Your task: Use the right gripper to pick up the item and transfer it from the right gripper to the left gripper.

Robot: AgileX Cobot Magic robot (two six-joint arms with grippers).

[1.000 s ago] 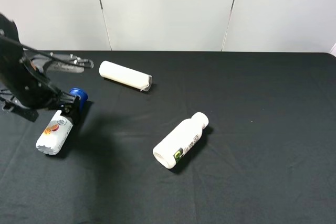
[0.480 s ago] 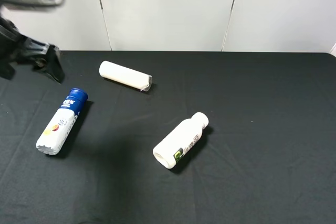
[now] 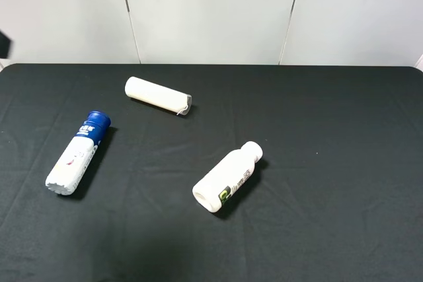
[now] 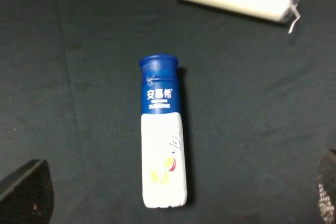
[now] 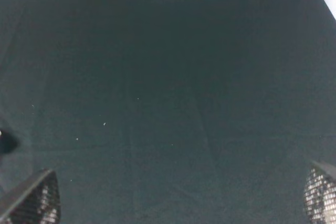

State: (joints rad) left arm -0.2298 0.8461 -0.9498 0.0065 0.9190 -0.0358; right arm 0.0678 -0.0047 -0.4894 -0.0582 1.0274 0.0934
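A black cloth-covered table carries three objects, each lying on its side. The slim white plastic bottle with a wide dark-blue cap and blue-and-white printed label rests at the left of the exterior high view, cap toward the far edge, held by nothing. A plain white tube with a crimped end lies farther back, apart from it. An all-white bottle with a green-and-black logo lies near the table's middle, well apart from both.

The left gripper hangs above the blue-capped bottle with its jaws spread wide and empty; only the two mesh-textured fingertips enter the left wrist view, one at each side of the bottle and clear of it. The right gripper is likewise spread and empty over bare cloth, its fingertips at the frame corners. A small dark shape at the left edge of the exterior high view is possibly part of the left arm.
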